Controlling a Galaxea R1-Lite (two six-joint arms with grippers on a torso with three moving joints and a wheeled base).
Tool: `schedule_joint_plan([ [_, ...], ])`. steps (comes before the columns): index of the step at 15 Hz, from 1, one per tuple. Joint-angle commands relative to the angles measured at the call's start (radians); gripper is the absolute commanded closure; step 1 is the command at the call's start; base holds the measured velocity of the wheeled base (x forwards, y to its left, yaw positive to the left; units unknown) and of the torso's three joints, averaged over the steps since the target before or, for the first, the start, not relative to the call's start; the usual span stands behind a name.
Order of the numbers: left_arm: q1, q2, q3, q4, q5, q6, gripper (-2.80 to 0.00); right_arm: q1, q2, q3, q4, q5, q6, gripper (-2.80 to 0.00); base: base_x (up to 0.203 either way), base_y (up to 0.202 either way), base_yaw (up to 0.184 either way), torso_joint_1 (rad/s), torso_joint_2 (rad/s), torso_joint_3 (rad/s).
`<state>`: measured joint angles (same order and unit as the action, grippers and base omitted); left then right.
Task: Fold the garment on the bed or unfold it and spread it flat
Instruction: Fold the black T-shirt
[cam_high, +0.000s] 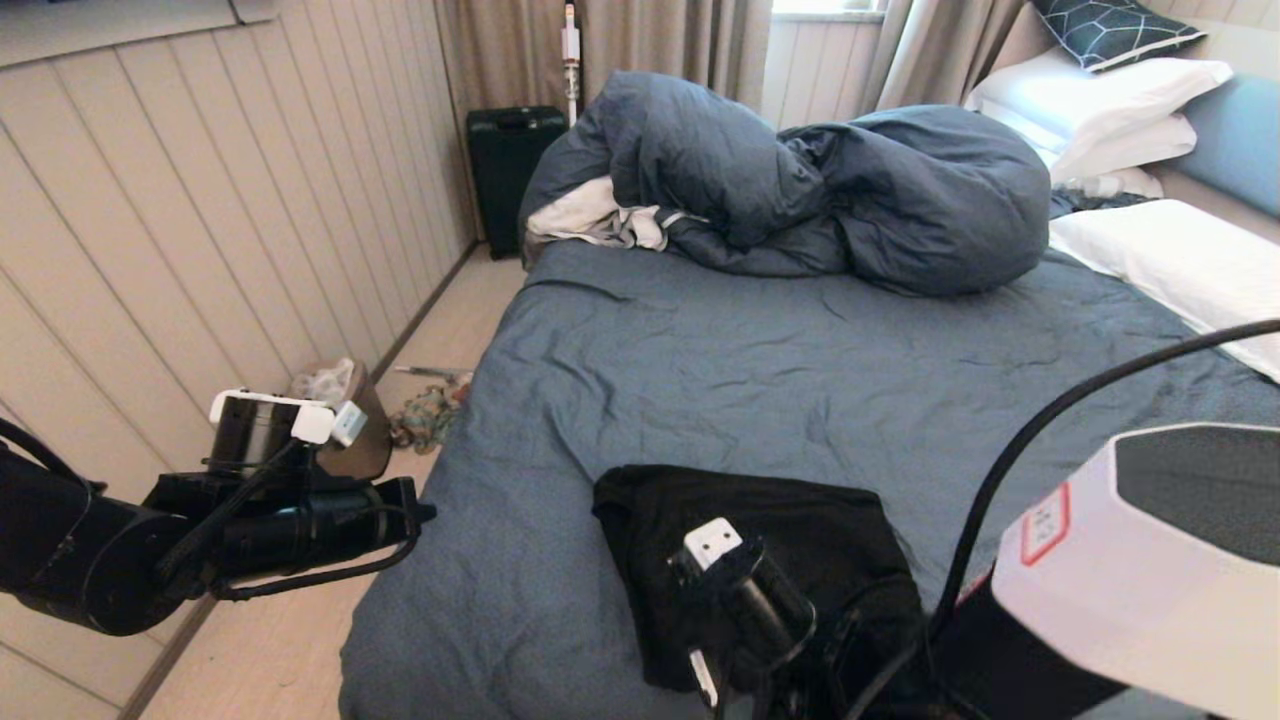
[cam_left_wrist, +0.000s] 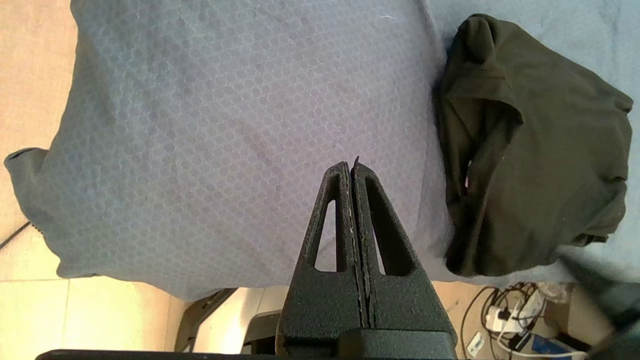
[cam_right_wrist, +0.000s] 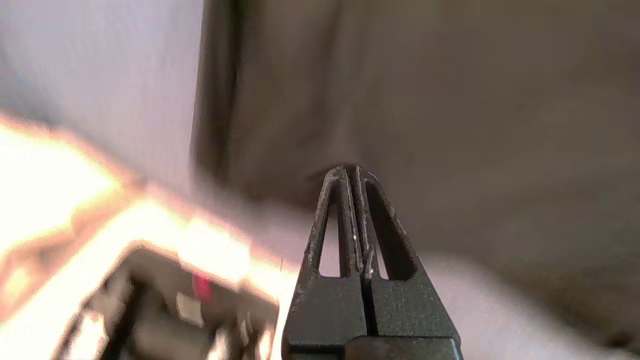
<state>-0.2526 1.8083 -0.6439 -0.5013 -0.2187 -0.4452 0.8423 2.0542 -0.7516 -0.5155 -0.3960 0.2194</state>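
The garment (cam_high: 800, 530) is a black bundle, folded over on itself, near the front edge of the bed (cam_high: 700, 380). My right wrist (cam_high: 745, 600) hangs over its near side. In the right wrist view the right gripper (cam_right_wrist: 352, 170) is shut, with its tips close against the dark garment (cam_right_wrist: 450, 100) and nothing seen between them. My left arm reaches in from the left over the floor beside the bed. The left gripper (cam_left_wrist: 350, 165) is shut and empty above the bed's blue sheet (cam_left_wrist: 225, 125), well apart from the garment (cam_left_wrist: 540, 150).
A bulky slate-blue duvet (cam_high: 830, 190) with a white-grey cloth (cam_high: 590, 215) is heaped at the far end, and white pillows (cam_high: 1180, 260) lie at the right. A black suitcase (cam_high: 510, 170), a bin (cam_high: 345, 420) and the panelled wall line the left aisle. Cables (cam_left_wrist: 510, 315) lie on the floor.
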Motion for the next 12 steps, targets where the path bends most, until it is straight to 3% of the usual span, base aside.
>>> schedule_joint_plan([
  [1, -0.001, 0.005, 0.001, -0.003, -0.002, -0.003, 0.0, -0.022, -0.033, -0.094, -0.002, -0.001, -0.005, 0.0, 0.0, 0.0, 0.0, 0.0, 0.0, 0.0],
  [5, -0.002, 0.006, 0.003, -0.009, -0.001, -0.003, 0.0, -0.041, 0.141, -0.38, 0.079, 0.0, -0.02, 0.0, 0.0, 0.0, 0.0, 0.0, 0.0, 0.0],
  [12, -0.001, 0.003, 0.003, -0.02, -0.001, -0.003, 0.0, -0.082, 0.412, -0.767, 0.221, -0.024, -0.034, 0.0, 0.0, 0.0, 0.0, 0.0, 0.0, 0.0],
])
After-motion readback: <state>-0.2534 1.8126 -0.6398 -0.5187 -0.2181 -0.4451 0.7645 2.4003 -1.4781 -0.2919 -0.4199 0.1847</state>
